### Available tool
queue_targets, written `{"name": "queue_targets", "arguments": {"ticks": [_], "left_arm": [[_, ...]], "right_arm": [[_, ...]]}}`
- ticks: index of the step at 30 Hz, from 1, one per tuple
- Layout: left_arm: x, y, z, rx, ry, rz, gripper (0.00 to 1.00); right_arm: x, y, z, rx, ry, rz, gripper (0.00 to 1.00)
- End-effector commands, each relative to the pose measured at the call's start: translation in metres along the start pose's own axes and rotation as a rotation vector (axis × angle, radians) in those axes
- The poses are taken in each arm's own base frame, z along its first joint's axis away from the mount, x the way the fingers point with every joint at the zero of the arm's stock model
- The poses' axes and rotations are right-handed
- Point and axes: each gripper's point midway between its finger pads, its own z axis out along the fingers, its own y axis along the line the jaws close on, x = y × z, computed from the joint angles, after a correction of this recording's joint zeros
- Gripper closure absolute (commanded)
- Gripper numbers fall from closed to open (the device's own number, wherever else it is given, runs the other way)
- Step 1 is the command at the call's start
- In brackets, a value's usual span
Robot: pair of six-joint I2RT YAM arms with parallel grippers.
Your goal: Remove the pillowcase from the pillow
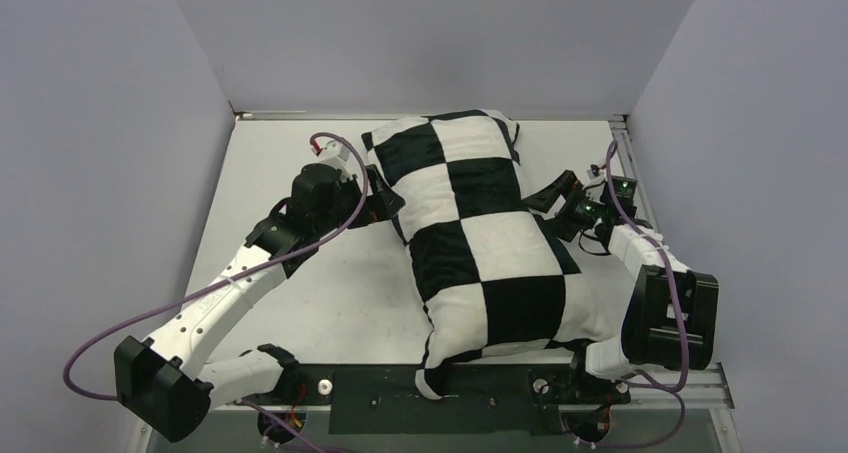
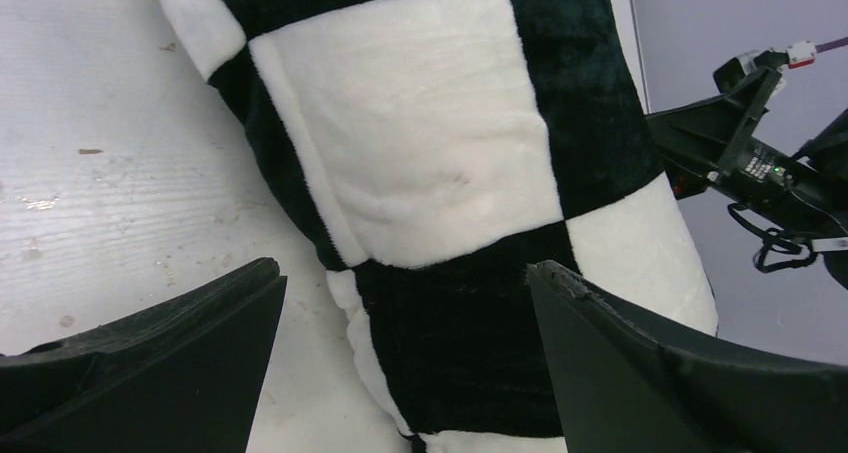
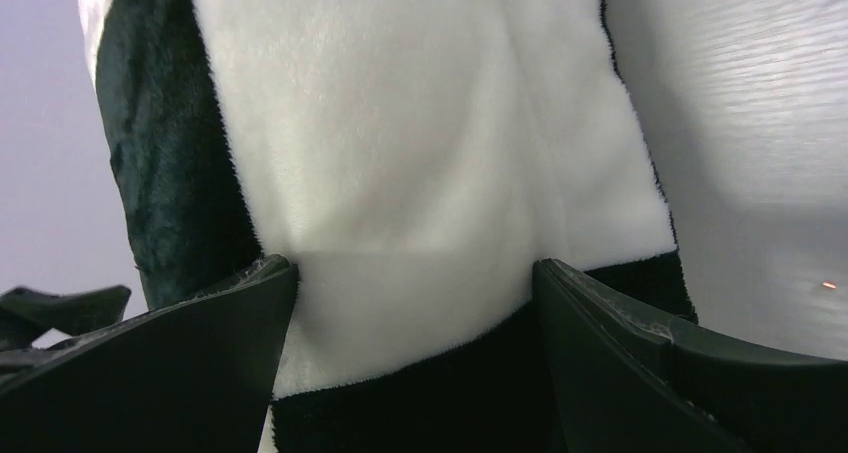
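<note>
The black-and-white checkered pillowcase (image 1: 480, 233) lies plump down the middle of the table, from the back to the front edge. The pillow is hidden inside it. My left gripper (image 1: 390, 201) is at the cover's left side, jaws open. In the left wrist view the left gripper (image 2: 402, 266) straddles the pillowcase (image 2: 440, 173) edge, with one finger over the bare table. My right gripper (image 1: 548, 195) is at the right side, also open. In the right wrist view the right gripper (image 3: 415, 263) has the bulging pillowcase (image 3: 400, 153) filling the gap between its fingers.
The white table (image 1: 300, 293) is boxed in by grey walls on the left, back and right. The pillowcase's near end hangs over the black mounting plate (image 1: 380, 398) between the arm bases. The right arm (image 2: 750, 153) shows beyond the cover in the left wrist view.
</note>
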Motion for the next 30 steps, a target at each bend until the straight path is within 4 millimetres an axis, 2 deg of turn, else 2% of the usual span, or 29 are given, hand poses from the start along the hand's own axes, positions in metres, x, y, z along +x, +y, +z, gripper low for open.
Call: {"name": "queue_targets", "arguments": {"ticks": [1,5,7,9,13,16,22,28,30], "left_arm": [[-0.007,-0.03,0.013,0.142,-0.006,-0.032,0.04],[-0.001,-0.025,0.019,0.126,0.021,-0.031,0.04],[-0.001,-0.021,0.019,0.107,0.02,-0.023,0.04],[-0.003,-0.016,0.018,0.078,0.01,-0.009,0.04],[-0.009,-0.001,0.015,0.015,-0.005,0.008,0.04],[-0.011,0.009,0.012,-0.018,-0.007,0.016,0.04],[-0.014,0.031,0.0,-0.096,-0.026,0.046,0.04],[-0.008,0.047,0.0,-0.14,-0.032,0.026,0.04],[0.0,0.052,0.004,-0.141,-0.027,0.006,0.04]], "right_arm": [[0.013,0.041,0.012,-0.176,0.029,-0.079,0.1],[0.036,0.069,0.023,-0.228,0.065,-0.117,0.1],[0.058,0.09,0.031,-0.268,0.115,-0.147,0.1],[0.071,0.102,0.037,-0.284,0.146,-0.162,0.1],[0.08,0.121,0.04,-0.319,0.167,-0.197,0.1],[0.067,0.118,0.037,-0.297,0.151,-0.227,0.1],[0.028,0.101,0.024,-0.303,0.079,-0.187,0.1],[0.029,0.092,0.045,-0.326,0.092,-0.147,0.1],[0.034,0.086,0.056,-0.327,0.11,-0.131,0.1]]}}
